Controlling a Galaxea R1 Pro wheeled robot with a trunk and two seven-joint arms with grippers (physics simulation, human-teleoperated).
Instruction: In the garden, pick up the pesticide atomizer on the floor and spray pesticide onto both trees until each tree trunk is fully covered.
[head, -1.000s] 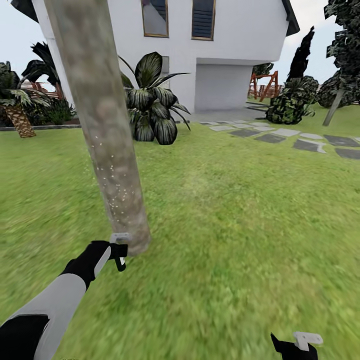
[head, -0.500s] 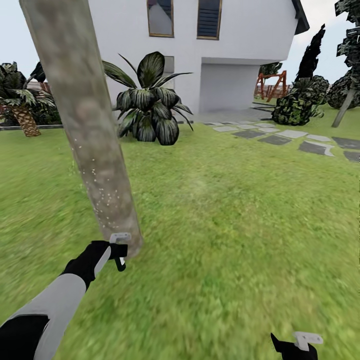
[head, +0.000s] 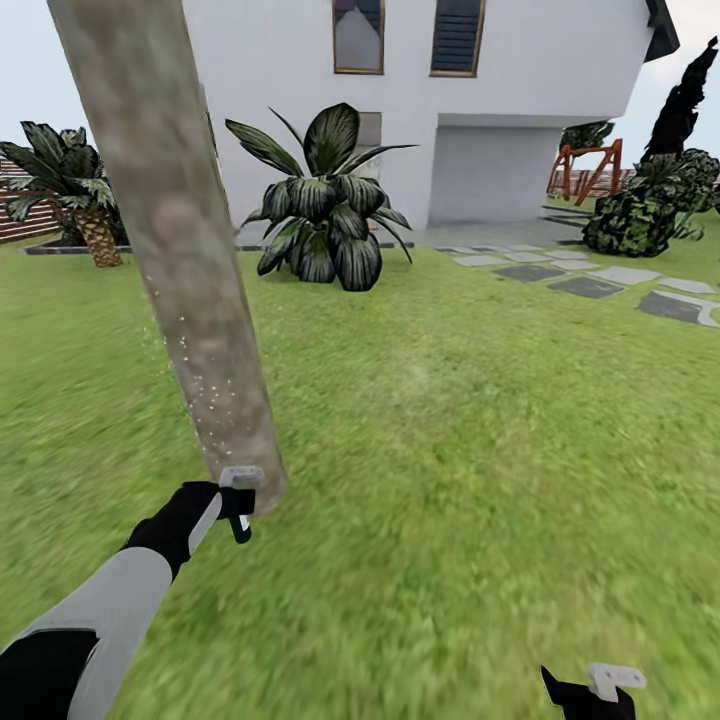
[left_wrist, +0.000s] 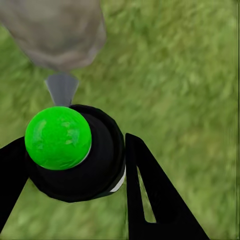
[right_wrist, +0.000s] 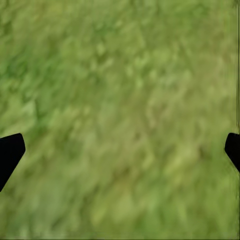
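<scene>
Tree trunk (head: 175, 250) leans up from the grass lawn (head: 450, 450), its base just beside the left gripper (head: 238, 505). In the left wrist view the left gripper (left_wrist: 75, 155) is pinched on the pesticide atomizer (left_wrist: 75, 155), a dark round bottle with a bright green top, its grey nozzle aimed at the trunk base (left_wrist: 55, 30). Right of the trunk, grass lies open out to the stone slabs (head: 585, 285); beyond the trunk stand a broad-leaf plant (head: 325, 215) and a white house (head: 430, 110). Right gripper (right_wrist: 120, 150) fingers spread wide over bare grass.
</scene>
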